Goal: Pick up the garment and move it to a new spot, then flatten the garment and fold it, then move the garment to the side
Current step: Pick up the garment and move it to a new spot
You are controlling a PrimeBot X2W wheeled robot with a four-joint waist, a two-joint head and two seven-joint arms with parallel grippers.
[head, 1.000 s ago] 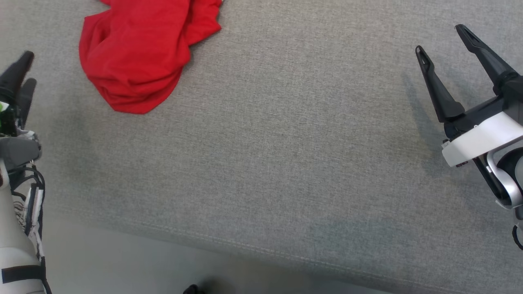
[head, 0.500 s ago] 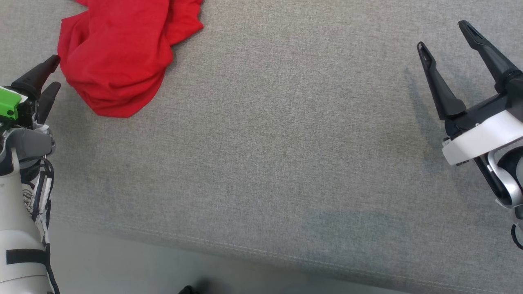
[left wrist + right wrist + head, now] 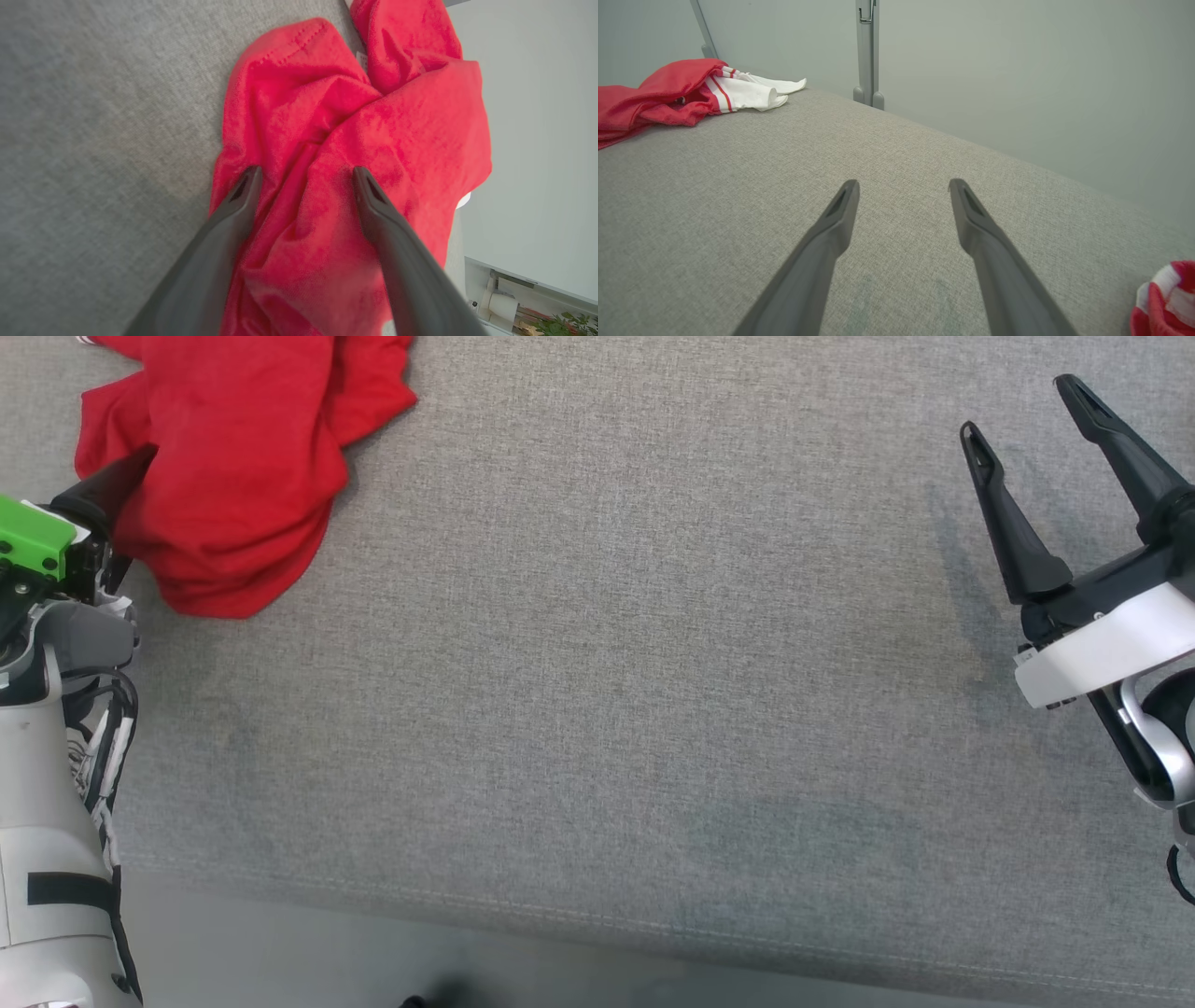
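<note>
My left pincer stands wide, both dark fingers spread over the crumpled red garment. In the left wrist view, one fingertip sits at the cloth's edge where it meets the grey fabric surface. The other is over the bunched middle, with a thick fold between them. I cannot tell whether the tips press into the cloth or hang just above it. From my head, the garment lies at the far left of the surface and my upper finger overlaps its near left side.

My right pincer is also wide and holds nothing. It hovers over bare grey fabric well apart from the garment, on the opposite side.

Farther off, the right wrist view shows a white piece with red stripes against the red cloth, and behind it a grey post.
</note>
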